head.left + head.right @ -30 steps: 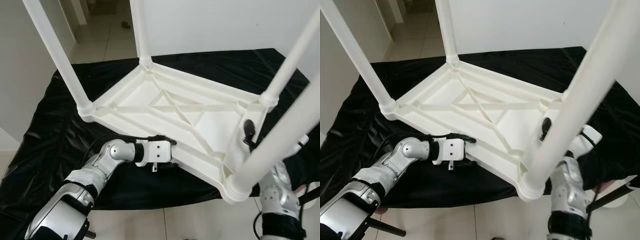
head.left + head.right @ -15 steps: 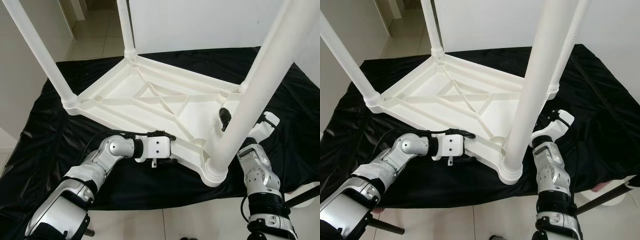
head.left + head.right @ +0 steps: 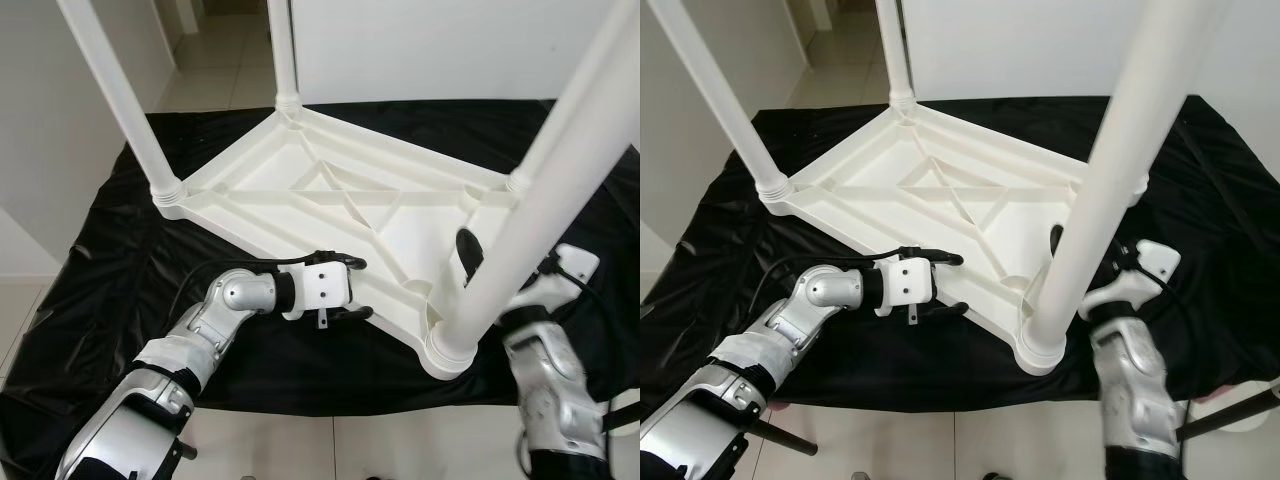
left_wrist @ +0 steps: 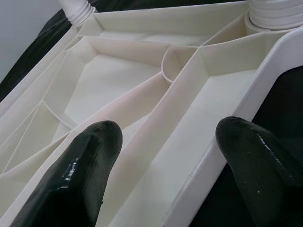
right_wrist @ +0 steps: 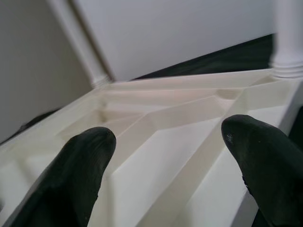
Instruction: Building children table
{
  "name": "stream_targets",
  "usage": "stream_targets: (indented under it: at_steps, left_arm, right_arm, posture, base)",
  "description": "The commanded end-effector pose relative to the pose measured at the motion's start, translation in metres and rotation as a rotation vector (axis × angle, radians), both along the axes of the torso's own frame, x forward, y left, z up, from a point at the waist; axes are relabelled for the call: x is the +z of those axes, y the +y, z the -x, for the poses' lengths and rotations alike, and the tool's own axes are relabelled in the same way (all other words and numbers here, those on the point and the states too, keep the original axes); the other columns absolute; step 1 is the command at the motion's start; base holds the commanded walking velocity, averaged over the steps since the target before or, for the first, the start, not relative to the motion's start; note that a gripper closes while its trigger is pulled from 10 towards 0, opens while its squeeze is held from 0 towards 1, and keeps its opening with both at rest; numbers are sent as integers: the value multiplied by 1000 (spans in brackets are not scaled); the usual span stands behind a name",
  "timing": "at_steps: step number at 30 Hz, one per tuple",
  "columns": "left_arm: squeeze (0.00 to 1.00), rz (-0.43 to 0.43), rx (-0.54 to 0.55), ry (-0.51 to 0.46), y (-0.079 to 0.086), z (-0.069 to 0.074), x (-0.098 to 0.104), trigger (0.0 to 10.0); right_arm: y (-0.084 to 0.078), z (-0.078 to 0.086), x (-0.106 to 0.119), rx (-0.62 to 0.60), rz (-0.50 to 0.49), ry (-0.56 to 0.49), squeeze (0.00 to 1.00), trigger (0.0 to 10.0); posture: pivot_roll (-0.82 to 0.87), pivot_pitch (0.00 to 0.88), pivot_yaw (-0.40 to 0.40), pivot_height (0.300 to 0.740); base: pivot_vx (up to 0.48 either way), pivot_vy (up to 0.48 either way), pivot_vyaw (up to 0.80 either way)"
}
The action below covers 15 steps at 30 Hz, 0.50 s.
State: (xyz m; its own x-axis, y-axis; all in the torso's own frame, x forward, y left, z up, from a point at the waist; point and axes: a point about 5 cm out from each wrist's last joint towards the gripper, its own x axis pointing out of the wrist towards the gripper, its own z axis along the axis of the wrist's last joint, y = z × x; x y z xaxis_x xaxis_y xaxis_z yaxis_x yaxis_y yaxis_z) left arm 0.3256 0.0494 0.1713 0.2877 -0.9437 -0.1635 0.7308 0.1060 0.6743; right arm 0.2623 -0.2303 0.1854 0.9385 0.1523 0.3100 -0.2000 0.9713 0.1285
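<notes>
Over a table on the tiled floor (image 3: 220,70), a black sheet (image 3: 100,290) is spread, with its near edge toward the robot. On this sheet lies the white children's table (image 3: 300,200), upside down, ribbed underside facing up, its tabletop set diagonally over the middle of the sheet. Four white legs stand up from its corner sockets: the far leg (image 3: 280,50), the left leg (image 3: 120,100), the right leg (image 3: 1160,90) and the near leg (image 3: 540,190), which rises close to the camera from the corner nearest the sheet's near edge.

The left arm (image 3: 200,330) reaches in from the near-left corner of the sheet to the tabletop's near rim. The left gripper (image 4: 163,165) straddles that rim: one finger (image 4: 80,170) is over the ribbed underside, the other is outside over the black sheet, and the jaws are spread apart with the rim between them; contact with the rim cannot be confirmed.

The right arm (image 3: 1130,380) comes up beside the near leg. The right gripper (image 5: 165,161) is positioned at the tabletop's right rim, fingers wide apart, one black fingertip (image 3: 468,250) visible inside the frame, just beside the near leg.
</notes>
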Motion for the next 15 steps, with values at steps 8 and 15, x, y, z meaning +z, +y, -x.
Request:
stream_targets:
  at_steps: [8,15]
  left_arm:
    - [0,1,33,9,4,0,-3,10000]
    - [0,-4,23,14,3,0,-3,10000]
  right_arm:
    - [-7,38,7,257,162,54,0,10000]
    - [-16,57,8,380,332,141,0,10000]
  posture:
    - [-90,98,78,740]
    - [-104,94,91,740]
  base:
    - [0,0,0]
    - [0,0,0]
